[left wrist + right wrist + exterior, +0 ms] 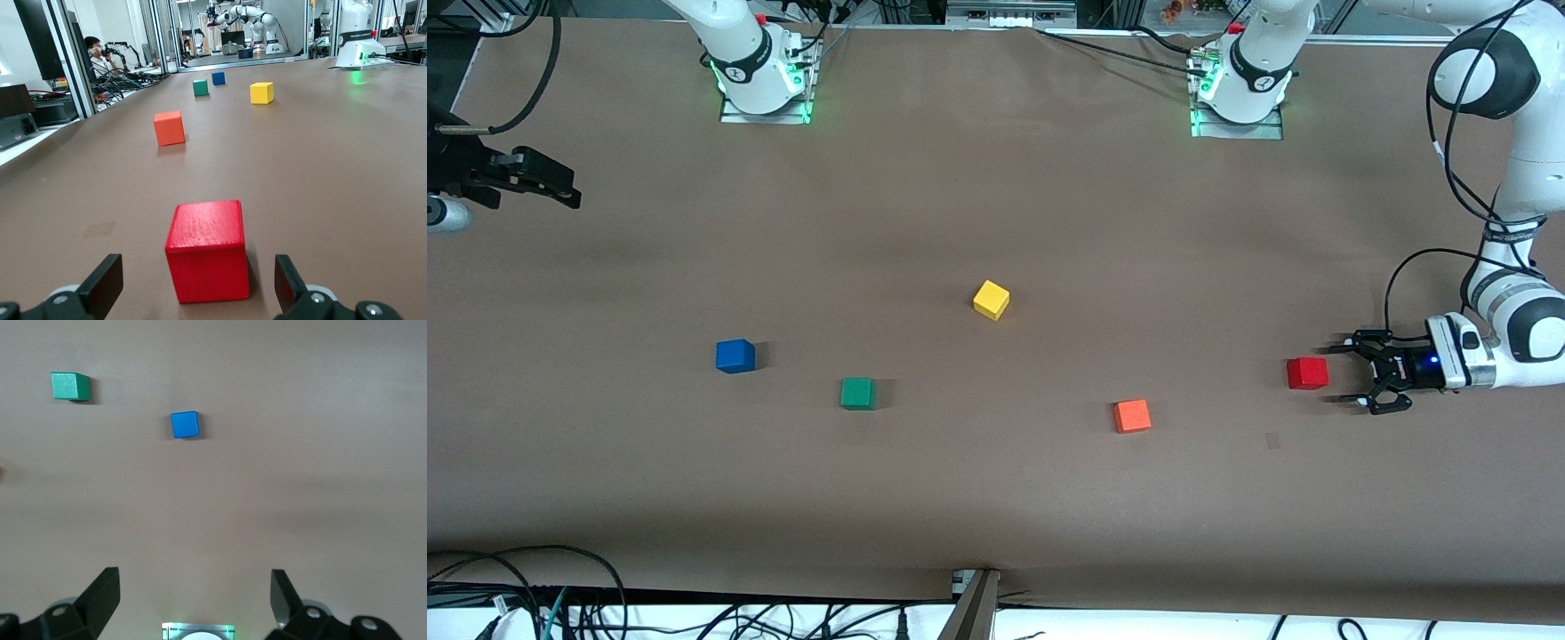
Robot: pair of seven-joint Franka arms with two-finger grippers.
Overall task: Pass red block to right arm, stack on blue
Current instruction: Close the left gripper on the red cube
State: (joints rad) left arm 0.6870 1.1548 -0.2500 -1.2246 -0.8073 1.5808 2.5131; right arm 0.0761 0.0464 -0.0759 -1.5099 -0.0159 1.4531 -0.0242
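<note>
Brown table paper (996, 498) is seen under the red block (1307, 373), lying toward the left arm's end, just ahead of the wide-open left gripper (1343, 373), so a skewed closing could nudge it aside, while the right gripper (560, 188), also open, waits high above the table, off to the side of the blue cube (735, 356).

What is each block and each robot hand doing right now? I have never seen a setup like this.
red block: on the table, loose, just ahead of the open fingers of the left gripper.
blue block: on the table, nothing on it.
green block: on the table, untouched.
yellow block: on the table, untouched.
orange block: on the table, untouched.
right gripper: open, empty, waiting at the right arm's end of the table.
</note>
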